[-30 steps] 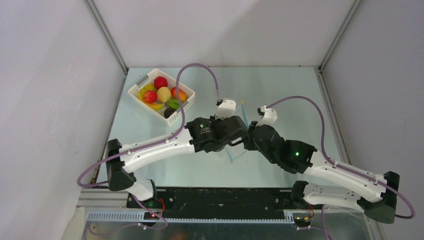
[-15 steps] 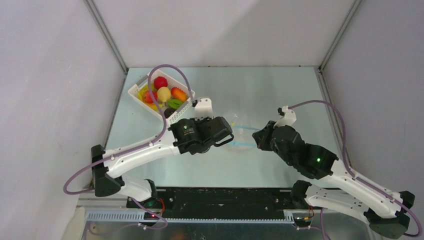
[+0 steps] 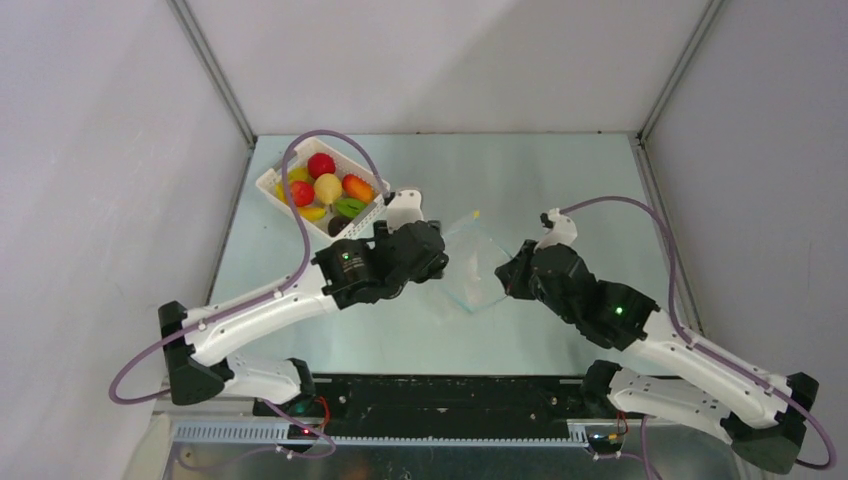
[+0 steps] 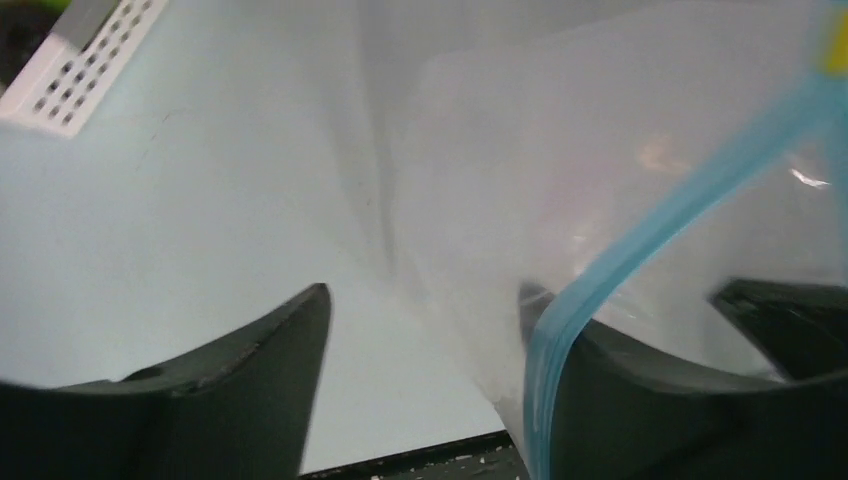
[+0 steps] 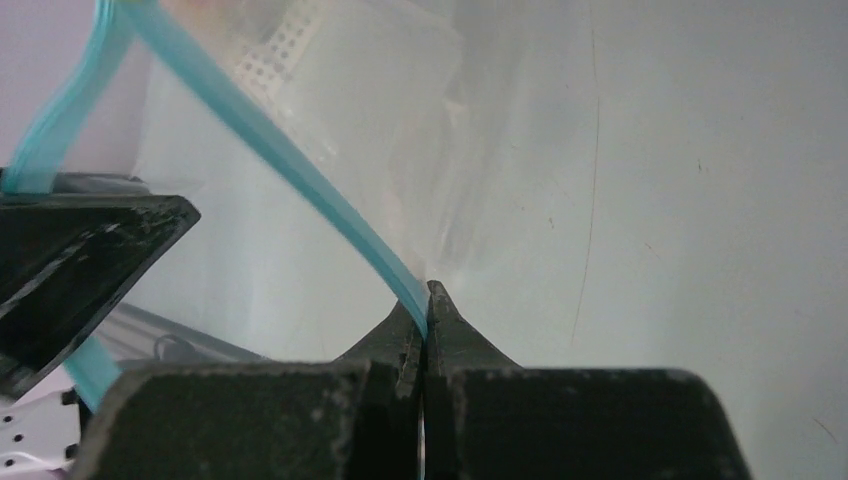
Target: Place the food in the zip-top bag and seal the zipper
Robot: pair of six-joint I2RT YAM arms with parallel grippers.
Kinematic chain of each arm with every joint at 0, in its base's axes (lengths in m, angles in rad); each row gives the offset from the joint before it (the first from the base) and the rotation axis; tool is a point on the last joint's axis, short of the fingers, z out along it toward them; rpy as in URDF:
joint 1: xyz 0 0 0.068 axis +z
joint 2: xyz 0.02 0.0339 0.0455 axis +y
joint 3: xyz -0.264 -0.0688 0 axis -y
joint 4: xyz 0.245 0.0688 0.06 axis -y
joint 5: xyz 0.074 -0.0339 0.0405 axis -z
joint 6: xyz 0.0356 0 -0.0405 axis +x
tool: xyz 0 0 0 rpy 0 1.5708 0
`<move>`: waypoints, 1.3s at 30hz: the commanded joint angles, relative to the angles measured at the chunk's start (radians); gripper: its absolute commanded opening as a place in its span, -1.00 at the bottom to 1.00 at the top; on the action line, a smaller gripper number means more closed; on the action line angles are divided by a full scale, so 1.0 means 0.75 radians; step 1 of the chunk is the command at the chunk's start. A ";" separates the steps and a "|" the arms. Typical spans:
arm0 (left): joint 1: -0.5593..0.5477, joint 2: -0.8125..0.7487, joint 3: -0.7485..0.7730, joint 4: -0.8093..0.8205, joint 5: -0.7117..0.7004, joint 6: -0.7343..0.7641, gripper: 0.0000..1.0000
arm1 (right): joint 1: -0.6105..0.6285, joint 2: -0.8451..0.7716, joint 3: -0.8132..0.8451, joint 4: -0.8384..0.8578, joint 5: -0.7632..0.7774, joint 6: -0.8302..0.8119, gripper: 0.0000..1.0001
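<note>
The right hand [image 5: 428, 292] is clamping the zipper [image 5: 300, 182] of the zip-top bag [image 3: 470, 262] while the left hand [image 4: 422, 295] is opening to let go of the bag.

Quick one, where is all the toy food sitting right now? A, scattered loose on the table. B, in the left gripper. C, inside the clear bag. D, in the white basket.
D: the top view shows the toy food piled together in the white basket at the far left, while the clear bag between the arms has nothing in it.
</note>
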 commanded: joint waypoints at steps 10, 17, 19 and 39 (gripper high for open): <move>-0.005 -0.313 0.003 0.381 0.307 0.311 0.99 | -0.061 0.179 0.286 -0.184 0.136 -0.040 -1.00; 0.033 -0.421 -0.016 0.295 0.107 0.280 0.99 | -0.220 0.216 0.466 -0.351 0.197 -0.283 -1.00; 0.095 -0.431 -0.028 0.245 0.085 0.226 0.99 | -0.259 0.227 0.513 -0.418 0.249 -0.354 -1.00; 0.982 -0.102 -0.162 0.284 0.409 0.220 0.99 | -0.286 0.734 0.628 -0.301 0.044 -0.608 -1.00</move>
